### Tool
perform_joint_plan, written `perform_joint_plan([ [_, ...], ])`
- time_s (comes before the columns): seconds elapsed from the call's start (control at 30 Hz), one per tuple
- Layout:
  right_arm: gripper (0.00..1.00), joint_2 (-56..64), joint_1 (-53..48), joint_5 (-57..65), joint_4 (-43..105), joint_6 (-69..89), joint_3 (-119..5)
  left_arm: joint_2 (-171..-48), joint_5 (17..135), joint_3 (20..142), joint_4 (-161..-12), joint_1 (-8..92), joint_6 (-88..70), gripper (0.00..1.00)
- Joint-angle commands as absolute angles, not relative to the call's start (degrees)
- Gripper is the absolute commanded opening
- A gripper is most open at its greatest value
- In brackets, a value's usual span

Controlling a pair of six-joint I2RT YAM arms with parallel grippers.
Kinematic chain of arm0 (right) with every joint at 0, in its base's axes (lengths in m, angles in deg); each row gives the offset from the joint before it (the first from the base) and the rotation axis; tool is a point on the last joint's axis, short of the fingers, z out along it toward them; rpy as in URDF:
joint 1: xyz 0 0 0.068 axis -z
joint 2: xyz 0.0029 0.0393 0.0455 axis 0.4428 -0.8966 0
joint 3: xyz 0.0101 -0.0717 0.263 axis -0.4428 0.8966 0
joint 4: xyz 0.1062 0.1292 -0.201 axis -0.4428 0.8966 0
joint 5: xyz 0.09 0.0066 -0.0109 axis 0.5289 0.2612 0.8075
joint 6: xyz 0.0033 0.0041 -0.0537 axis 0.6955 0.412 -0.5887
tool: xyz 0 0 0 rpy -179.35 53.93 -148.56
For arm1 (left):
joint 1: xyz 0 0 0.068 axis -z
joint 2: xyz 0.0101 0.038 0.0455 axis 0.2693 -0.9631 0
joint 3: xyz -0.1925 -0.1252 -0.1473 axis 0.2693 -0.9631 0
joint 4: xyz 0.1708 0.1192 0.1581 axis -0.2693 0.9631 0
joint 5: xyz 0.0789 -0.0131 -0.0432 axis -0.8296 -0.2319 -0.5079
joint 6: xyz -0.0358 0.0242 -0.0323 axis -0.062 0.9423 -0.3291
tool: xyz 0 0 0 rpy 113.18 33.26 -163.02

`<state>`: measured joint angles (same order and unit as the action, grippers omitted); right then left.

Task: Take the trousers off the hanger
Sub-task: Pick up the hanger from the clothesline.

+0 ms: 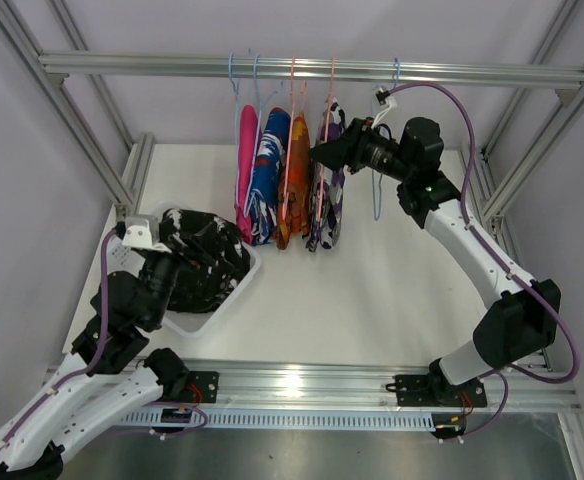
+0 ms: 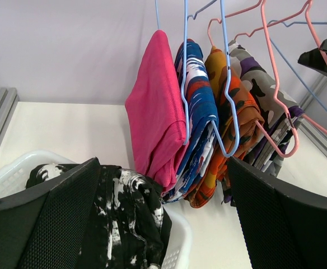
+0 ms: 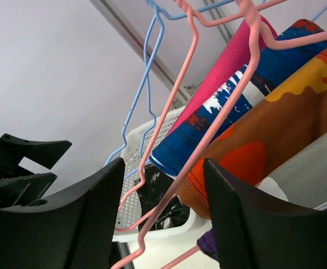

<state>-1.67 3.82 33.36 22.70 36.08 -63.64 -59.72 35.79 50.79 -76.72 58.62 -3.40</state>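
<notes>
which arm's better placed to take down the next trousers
Right: the right gripper is at the rail beside the purple patterned trousers, jaws open. The left gripper hangs low over the basket.

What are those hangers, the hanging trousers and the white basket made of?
The hangers look like thin bent wire with a smooth pink or blue coating, probably plastic over metal. The trousers are soft matte cloth, draping in folds. The basket looks like white moulded plastic, its wall a grid of holes.
</notes>
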Motion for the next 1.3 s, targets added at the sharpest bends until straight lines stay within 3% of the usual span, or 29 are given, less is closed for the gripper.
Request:
perform_joint_plan([
  [0.0,0.61,-2.38,3.34,34.53,17.09,36.96,-65.28,-59.05,36.16,50.61,-78.29,58.95,-2.21,1.00],
  [0.3,0.39,-3.87,3.17,36.37,11.47,41.01,-64.13,-58.70,36.43,50.61,-78.21,59.13,-2.21,0.99],
  [0.8,0.19,-4.84,2.90,37.08,7.59,43.47,-62.29,-58.70,36.69,50.61,-78.29,59.30,-2.13,0.99],
  [0.9,0.13,-4.66,2.81,36.99,8.03,43.38,-62.73,-58.70,36.78,50.70,-78.38,59.30,-2.13,1.00],
  [1.0,0.00,-4.14,2.90,36.64,8.56,43.03,-63.34,-58.70,36.69,50.70,-78.38,59.30,-2.13,1.00],
  [1.27,0.00,-3.61,2.90,36.12,10.93,42.86,-66.68,-58.61,36.69,50.70,-78.38,59.39,-1.95,1.00],
])
